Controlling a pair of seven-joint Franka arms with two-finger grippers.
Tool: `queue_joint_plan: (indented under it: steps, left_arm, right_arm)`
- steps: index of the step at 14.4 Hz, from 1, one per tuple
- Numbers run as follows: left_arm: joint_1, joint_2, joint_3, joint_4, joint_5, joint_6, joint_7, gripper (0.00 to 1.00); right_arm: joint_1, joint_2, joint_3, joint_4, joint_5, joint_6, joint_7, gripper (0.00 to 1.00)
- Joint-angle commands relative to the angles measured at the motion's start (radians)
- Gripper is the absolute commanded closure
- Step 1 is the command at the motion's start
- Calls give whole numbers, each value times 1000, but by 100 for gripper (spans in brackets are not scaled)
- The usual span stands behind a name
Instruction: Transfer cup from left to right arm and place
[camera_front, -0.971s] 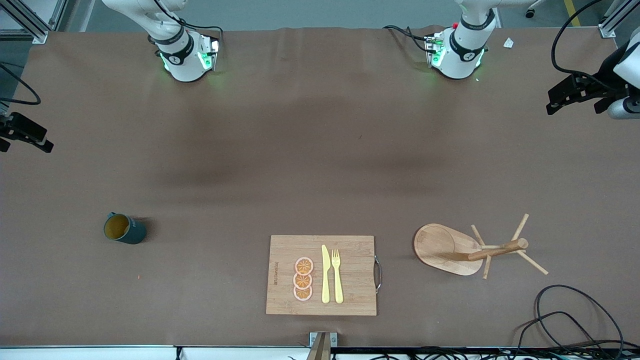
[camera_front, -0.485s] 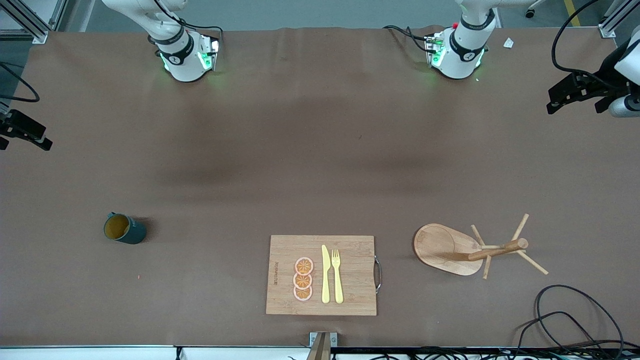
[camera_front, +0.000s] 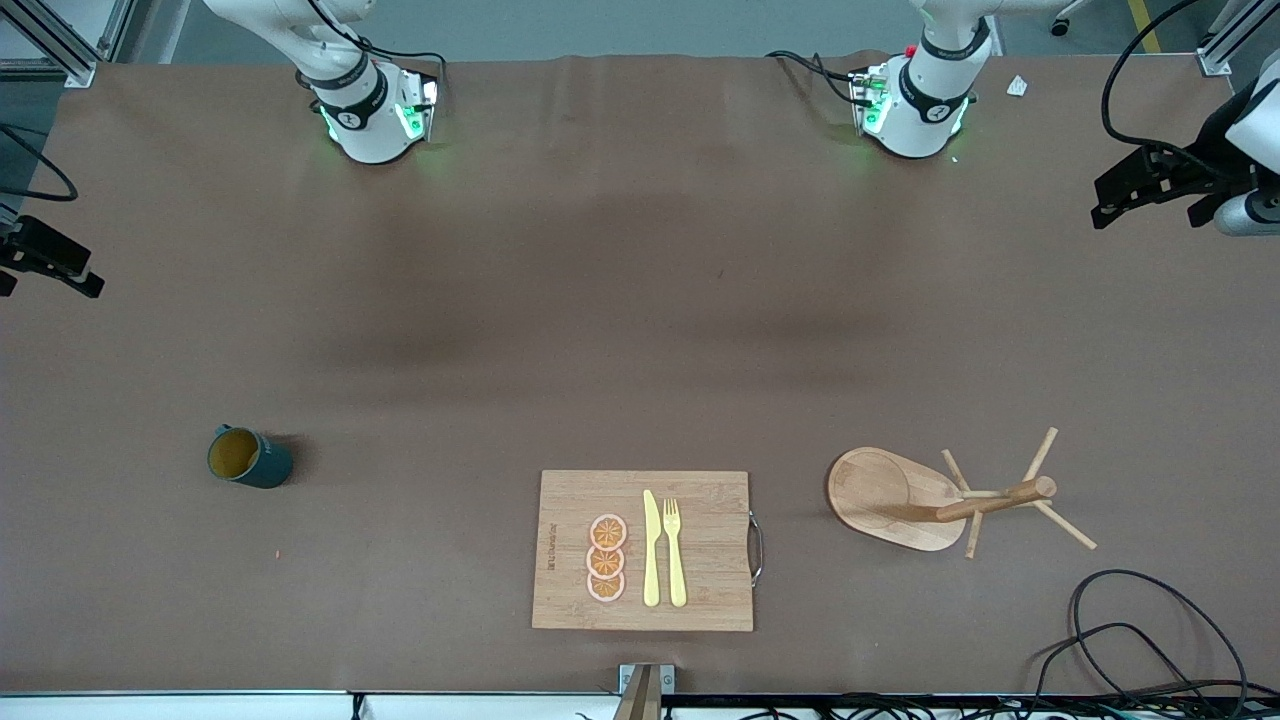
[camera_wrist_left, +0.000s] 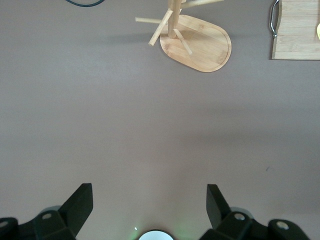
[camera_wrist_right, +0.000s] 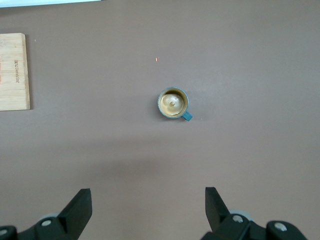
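The cup (camera_front: 250, 458) is a dark teal mug with a tan inside. It stands upright on the brown table toward the right arm's end. It also shows in the right wrist view (camera_wrist_right: 173, 103), with its small handle on one side. My right gripper (camera_wrist_right: 148, 192) is open and empty, high over the table at that end (camera_front: 50, 265), well apart from the cup. My left gripper (camera_wrist_left: 150, 189) is open and empty, high over the left arm's end (camera_front: 1150, 195).
A wooden cutting board (camera_front: 700, 500) with a yellow knife (camera_front: 651, 548), a fork (camera_front: 675, 550) and orange slices (camera_front: 606, 558) lies near the front edge. A wooden mug tree (camera_front: 940, 498) stands toward the left arm's end, also in the left wrist view (camera_wrist_left: 195, 35). Cables (camera_front: 1140, 640) lie at that front corner.
My right gripper has drifted very slightly at the edge of the front view. The cup and the other things have not moved.
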Motion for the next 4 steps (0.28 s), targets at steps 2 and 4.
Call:
queue_joint_plan:
  steps: [2, 4]
  left_arm:
    - [-4, 16, -15, 33, 28, -20, 18, 0]
    - [-4, 16, -26, 31, 28, -20, 15, 0]
  right_arm:
    - [7, -11, 20, 32, -48, -71, 8, 0]
    - [9, -14, 20, 34, -48, -92, 10, 0]
